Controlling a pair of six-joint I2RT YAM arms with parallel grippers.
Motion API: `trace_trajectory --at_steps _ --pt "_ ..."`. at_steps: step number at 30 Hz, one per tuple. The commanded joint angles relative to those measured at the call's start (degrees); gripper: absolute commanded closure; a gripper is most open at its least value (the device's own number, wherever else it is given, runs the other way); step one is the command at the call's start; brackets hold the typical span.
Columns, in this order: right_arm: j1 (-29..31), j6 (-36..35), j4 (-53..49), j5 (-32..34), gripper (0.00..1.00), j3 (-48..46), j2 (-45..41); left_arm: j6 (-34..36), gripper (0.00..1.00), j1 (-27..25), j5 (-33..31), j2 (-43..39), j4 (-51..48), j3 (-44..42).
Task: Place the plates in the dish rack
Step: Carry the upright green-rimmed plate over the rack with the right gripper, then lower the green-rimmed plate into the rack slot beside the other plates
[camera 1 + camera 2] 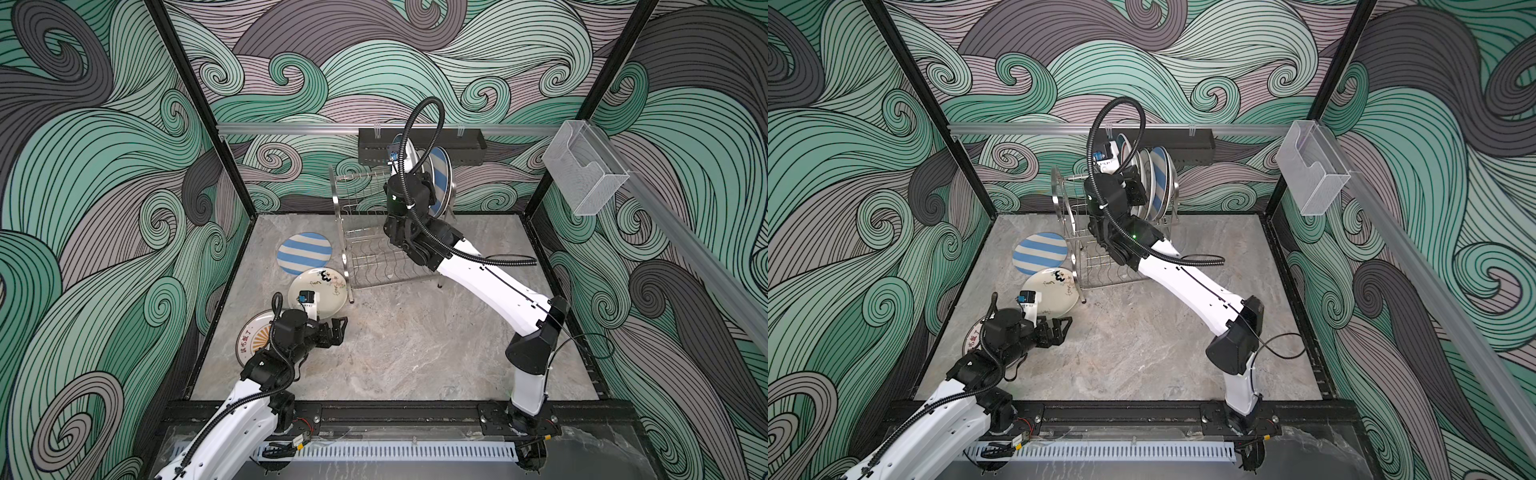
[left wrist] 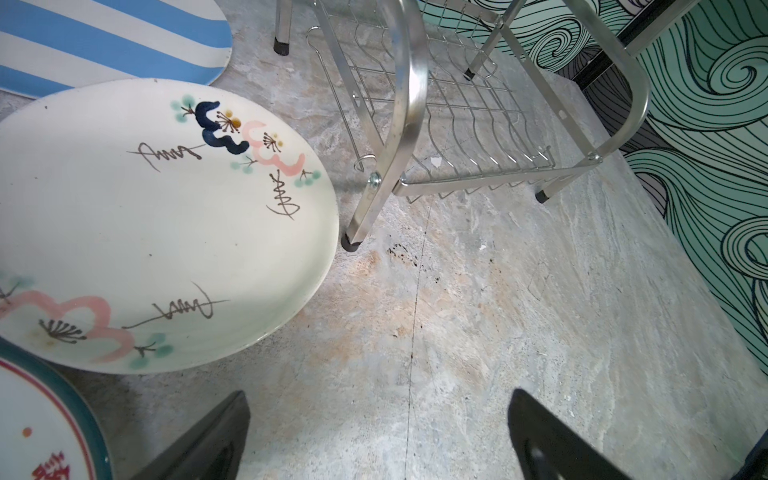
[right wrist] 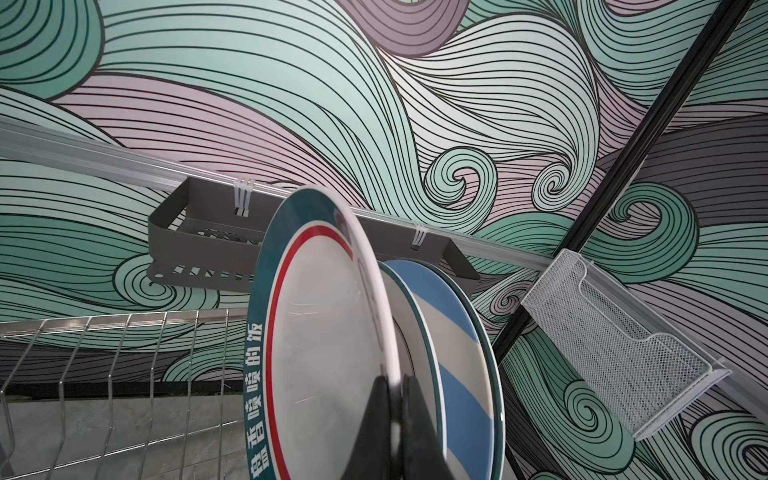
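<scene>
Teal-rimmed and ringed in red, the teal plate (image 3: pixel 316 332) stands on edge over the upper tier of the rack (image 3: pixel 104 353), its white edge pinched between the closed fingers of the right hand (image 3: pixel 395 382). White Chinese characters run along its rim, among them 喷喷的饭. Only the right wrist view shows that lettering. Whether the plate's lower edge sits in a slot is hidden. Farther behind it the racked striped plate (image 3: pixel 453 353), blue and pale grey, stands upright at the right end of the shiny steel wire frame.

On the grey marbled surface (image 1: pixel 415 353), left of the rack, three round plates lie flat. They are the flat striped plate (image 1: pixel 302 253), the cream floral plate (image 1: pixel 320 291) meeting its edge, and the sunburst plate (image 1: pixel 253 336), partly under the left arm. Its red characters are too small to read surely. The left wrist view shows the floral plate's brushed pink and navy blossoms and its rim just beside a rack foot. The left hand (image 1: pixel 338 328) hovers over bare surface, fingers spread wide and empty.

On the wall rail hang a black perforated tray (image 1: pixel 465 145) and a white wire-mesh basket.
</scene>
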Motion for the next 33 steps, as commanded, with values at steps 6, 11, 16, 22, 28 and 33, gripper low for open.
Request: trace_trajectory --at_steps 6,11,16,22,28,33 --pt "-0.7 4.9 0.7 1.4 1.0 -0.4 -1.0 0.8 0.02 0.6 0.9 -0.9 0.8 -0.4" --pt "-1.0 6.9 -1.0 1.2 1.0 -0.3 -0.3 0.9 0.01 0.6 0.9 -0.9 0.8 -0.4" --pt "-1.0 8.6 -3.0 0.9 1.0 -0.2 0.3 0.9 0.01 0.6 0.9 -0.9 0.8 -0.4" --pt "-1.3 10.6 -4.9 0.1 0.98 -1.0 0.2 0.8 0.01 0.6 0.9 -0.9 0.8 -0.4" --pt "-1.3 12.2 -7.4 -1.4 0.93 -0.7 0.4 0.9 0.01 0.6 0.9 -0.8 0.8 -0.4" --pt "-1.3 13.1 -9.2 -2.3 0.78 -0.1 0.4 0.9 0.01 0.6 1.0 -0.6 0.9 -0.4"
